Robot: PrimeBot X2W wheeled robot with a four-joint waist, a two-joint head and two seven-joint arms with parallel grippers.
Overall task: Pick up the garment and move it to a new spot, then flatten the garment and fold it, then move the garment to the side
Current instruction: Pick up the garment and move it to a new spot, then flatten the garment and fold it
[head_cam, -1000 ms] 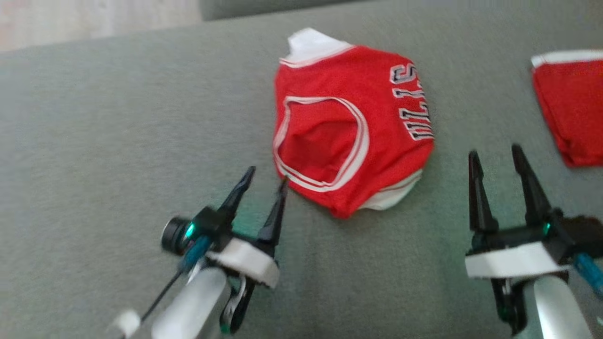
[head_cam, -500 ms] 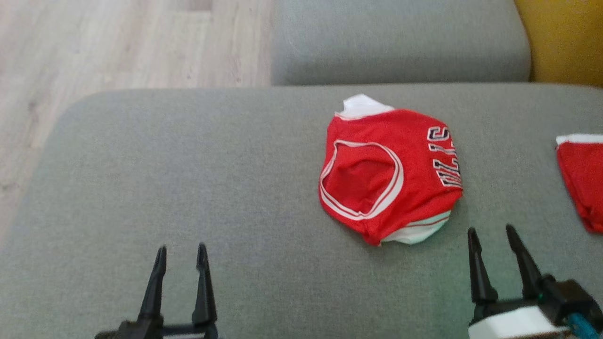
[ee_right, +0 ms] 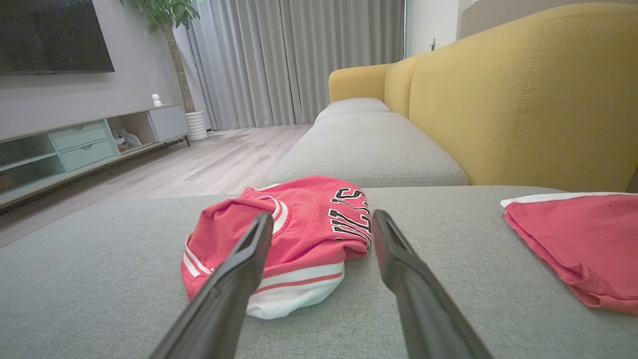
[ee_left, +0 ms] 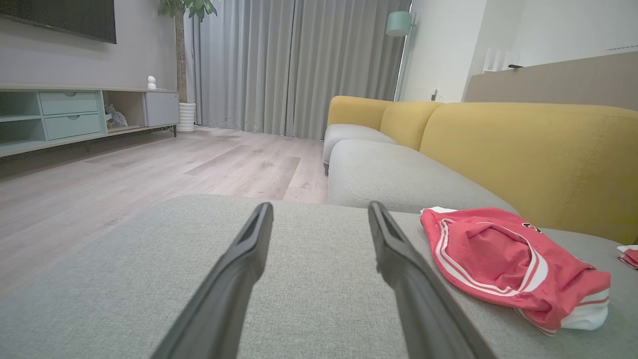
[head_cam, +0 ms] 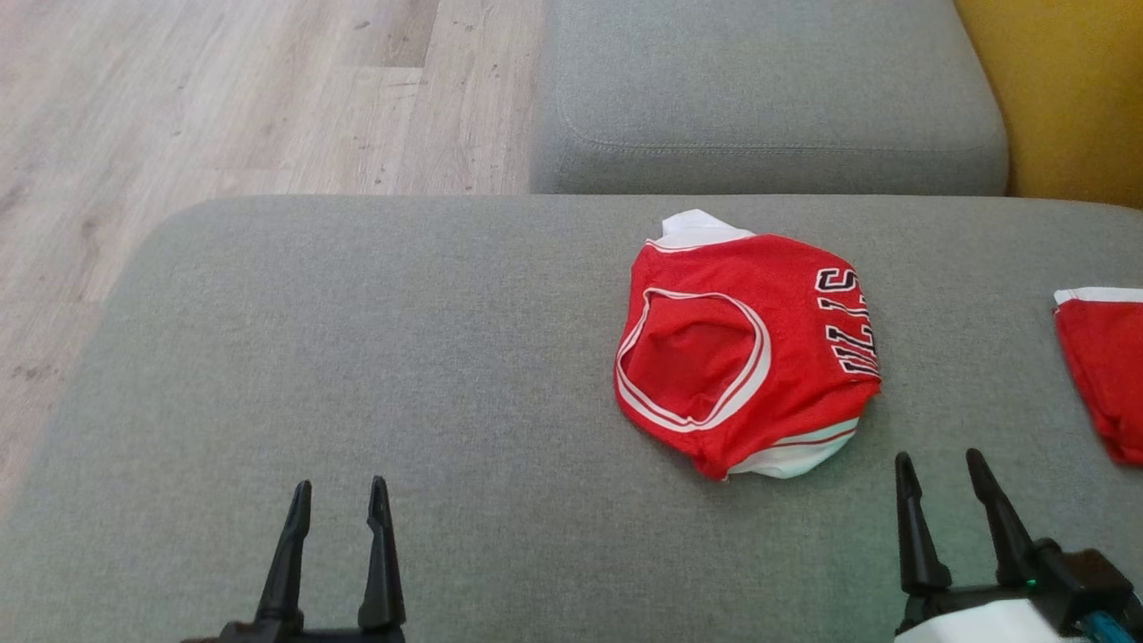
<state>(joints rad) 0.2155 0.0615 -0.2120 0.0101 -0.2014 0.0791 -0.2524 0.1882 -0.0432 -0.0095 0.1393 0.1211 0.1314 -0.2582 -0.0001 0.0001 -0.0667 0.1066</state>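
Grey sofa cushion (head_cam: 357,375) is serving as the work surface, and the garment (head_cam: 741,357) is lying on it right of centre, bunched into a rounded red heap rather than spread flat. A white-trimmed opening (head_cam: 692,357) is facing up (armhole or neck, the bundle is not letting me say which), black-and-white lettering (head_cam: 846,321) is running along its right side, and white hem is peeking out at the far and near ends. Nothing is holding it. Lying crumpled like this, it is, by my reading, waiting to be picked up and laid out before any folding can begin.

Just this side of the heap and slightly to its right, the right gripper (head_cam: 939,460) is pointing toward it, fingers standing apart with nothing between them. In the right wrist view the near hem is lying just beyond the fingertips, so this arm is looking the better placed for a first pinch. The left gripper (head_cam: 339,489) is sitting well apart from the garment over bare cushion, fingers likewise spread and empty, probably leaving that open stretch free as the new spot.

Further out, a second red garment (head_cam: 1103,375) is lying at the cushion's right edge, apparently set aside and not part of this job. Beyond it all, a neighbouring cushion (head_cam: 768,98), a yellow backrest (head_cam: 1063,89) and wooden floor (head_cam: 223,89) are framing the scene.
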